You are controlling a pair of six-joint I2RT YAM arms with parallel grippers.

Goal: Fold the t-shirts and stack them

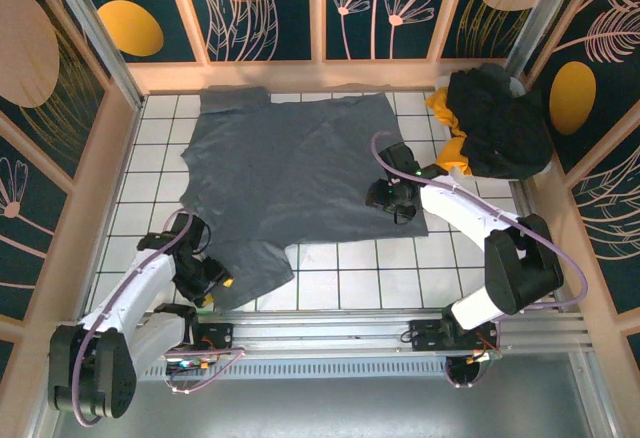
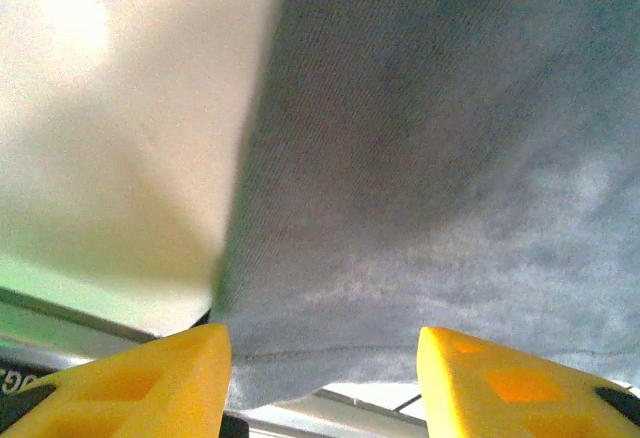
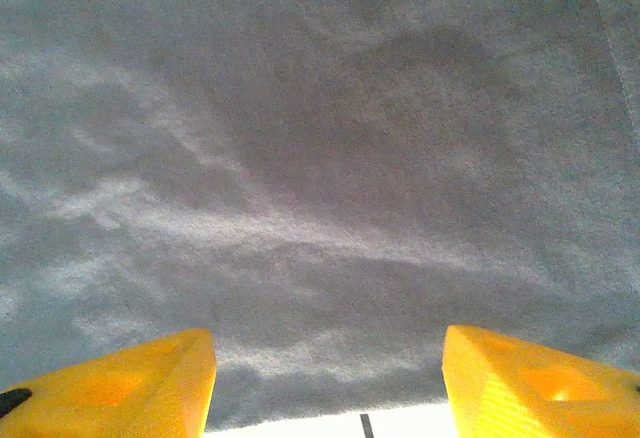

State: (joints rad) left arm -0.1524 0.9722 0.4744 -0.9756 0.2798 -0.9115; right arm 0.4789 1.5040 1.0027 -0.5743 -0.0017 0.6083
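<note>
Wedge-shaped yellow left fingers (image 2: 150,383) stand released at the hem of the soft, wrinkled grey-blue t-shirt (image 1: 290,173) spread on the white-tiled counter (image 1: 370,278); right fingers (image 3: 530,383), also released, hover over its knit cloth.

I'm looking at the grey-blue shirt (image 1: 290,173) spread open and mostly flat across the middle of the tiled floor (image 1: 380,278). It has some soft creases, and one flap trails toward the near-left. Its far edge sits close along the back. The black shirt (image 1: 500,118) is bunched up in the far-right corner. The yellow-orange shirt (image 1: 441,106) is crumpled under it, poking out on its left.
</note>
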